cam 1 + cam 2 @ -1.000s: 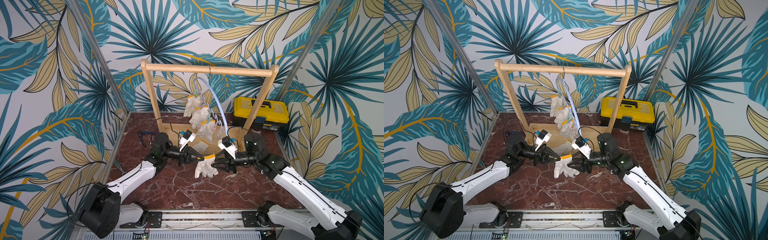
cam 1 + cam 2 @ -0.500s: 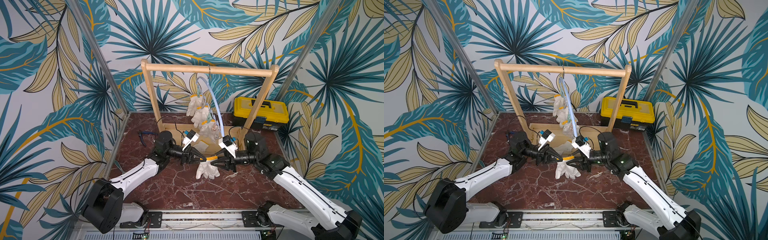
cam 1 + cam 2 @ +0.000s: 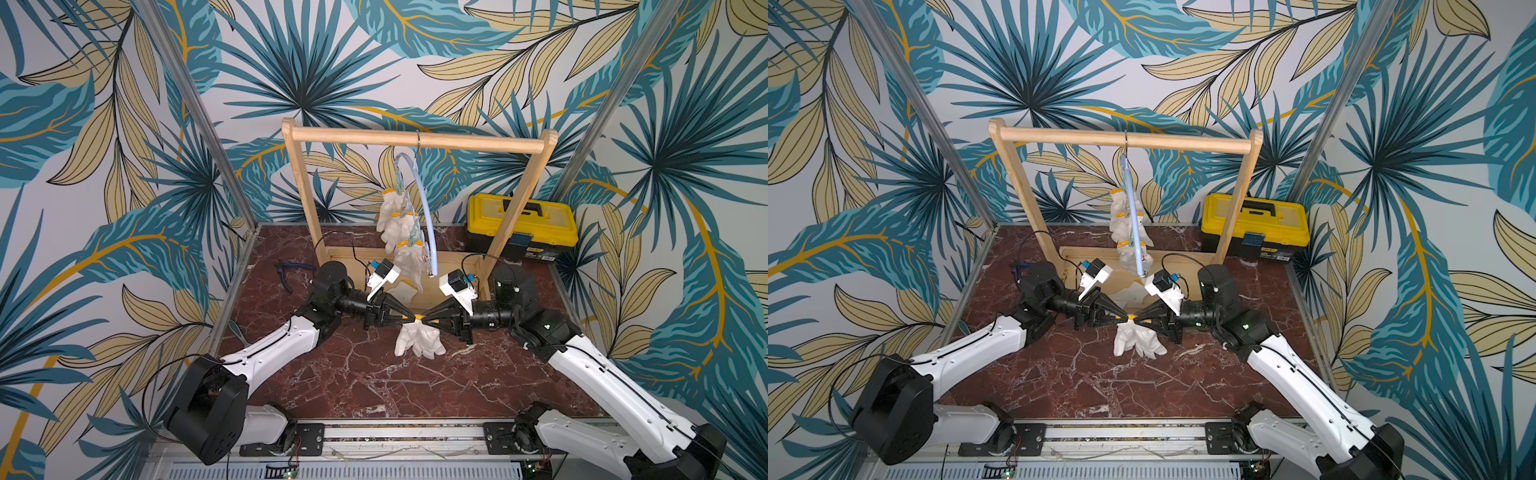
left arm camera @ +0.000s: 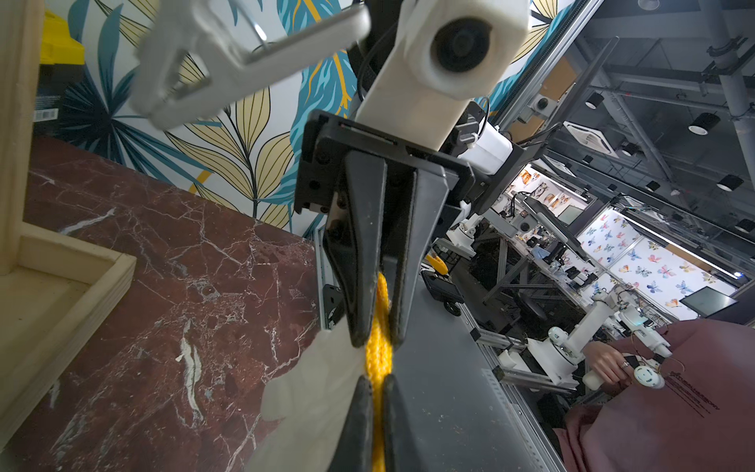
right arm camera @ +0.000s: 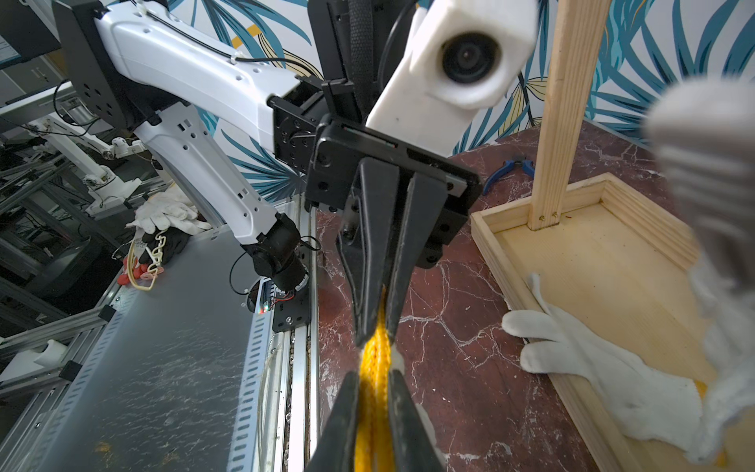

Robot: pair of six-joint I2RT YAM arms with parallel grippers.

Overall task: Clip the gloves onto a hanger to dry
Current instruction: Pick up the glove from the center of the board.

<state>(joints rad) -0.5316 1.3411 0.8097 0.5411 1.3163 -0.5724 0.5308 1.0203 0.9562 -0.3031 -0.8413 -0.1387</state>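
Teal-and-tan palm-leaf wallpaper (image 3: 291, 62) surrounds a dark red marble tabletop (image 3: 374, 386) under even light.

Left arm (image 3: 270, 353): stretched out well above the table toward the glove (image 3: 419, 343); left gripper (image 3: 411, 318) clamped on its cuff. Right arm (image 3: 602, 382): mirrored; right gripper (image 3: 424, 320) clamped opposite, tips nearly touching.

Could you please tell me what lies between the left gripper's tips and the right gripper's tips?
Only the yellow cuff of a white glove, pinched by the left gripper and right gripper; both top views show it.
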